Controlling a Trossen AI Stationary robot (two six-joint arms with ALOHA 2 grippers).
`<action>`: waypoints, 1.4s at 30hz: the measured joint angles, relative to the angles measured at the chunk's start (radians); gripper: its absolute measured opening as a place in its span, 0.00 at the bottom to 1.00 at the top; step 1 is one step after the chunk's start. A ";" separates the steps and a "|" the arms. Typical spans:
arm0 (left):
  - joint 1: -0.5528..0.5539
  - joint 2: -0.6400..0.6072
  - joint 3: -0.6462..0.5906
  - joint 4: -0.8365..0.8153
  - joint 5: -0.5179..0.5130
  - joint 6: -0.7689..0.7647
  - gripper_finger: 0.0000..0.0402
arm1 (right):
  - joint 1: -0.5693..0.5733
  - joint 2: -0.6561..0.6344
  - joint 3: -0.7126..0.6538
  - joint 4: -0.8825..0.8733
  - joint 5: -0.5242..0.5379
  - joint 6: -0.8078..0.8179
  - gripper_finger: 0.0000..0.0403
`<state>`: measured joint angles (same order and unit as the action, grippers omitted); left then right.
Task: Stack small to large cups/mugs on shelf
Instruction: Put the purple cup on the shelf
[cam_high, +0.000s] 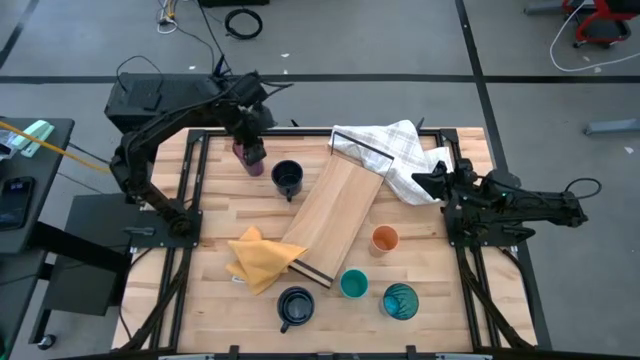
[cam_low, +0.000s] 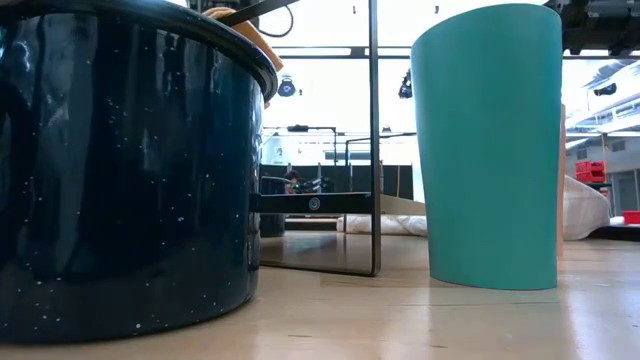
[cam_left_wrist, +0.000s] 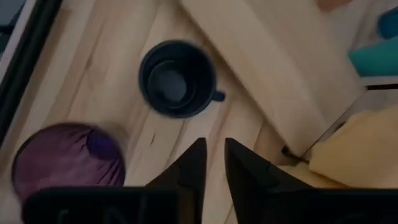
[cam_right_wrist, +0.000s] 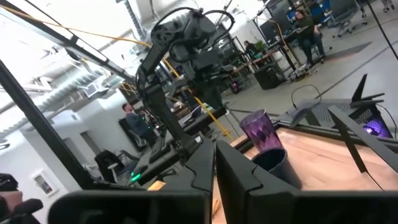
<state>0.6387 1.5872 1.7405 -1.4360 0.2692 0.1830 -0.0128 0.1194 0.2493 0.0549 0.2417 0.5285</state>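
Left gripper (cam_high: 250, 140), fingers narrowly parted and empty, hovered above purple tumbler (cam_high: 247, 160) at the table's far-left; shelf (cam_high: 335, 215) lay toward four o'clock, its long axis diagonal; right gripper (cam_high: 432, 183), pressed shut, waited farther off.

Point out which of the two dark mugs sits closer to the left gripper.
The navy mug beside the purple tumbler, just off the left gripper. The other navy mug stands at the opposite table edge.

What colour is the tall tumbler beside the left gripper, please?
Translucent purple; the tumbler shows best in the left wrist view.
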 joint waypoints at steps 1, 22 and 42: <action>0.000 -0.002 0.000 0.002 -0.003 -0.024 0.21 | 0.000 0.001 0.000 -0.005 0.000 0.002 0.06; 0.007 0.236 0.000 -0.048 -0.337 -0.277 0.51 | 0.000 0.003 0.000 -0.006 -0.038 0.060 0.19; 0.050 0.255 0.000 -0.014 -0.355 -0.275 0.56 | 0.000 0.003 0.000 -0.006 -0.038 0.072 0.22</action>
<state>0.6889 1.8423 1.7405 -1.4504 -0.0856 -0.0921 -0.0128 0.1228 0.2497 0.0494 0.2035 0.6003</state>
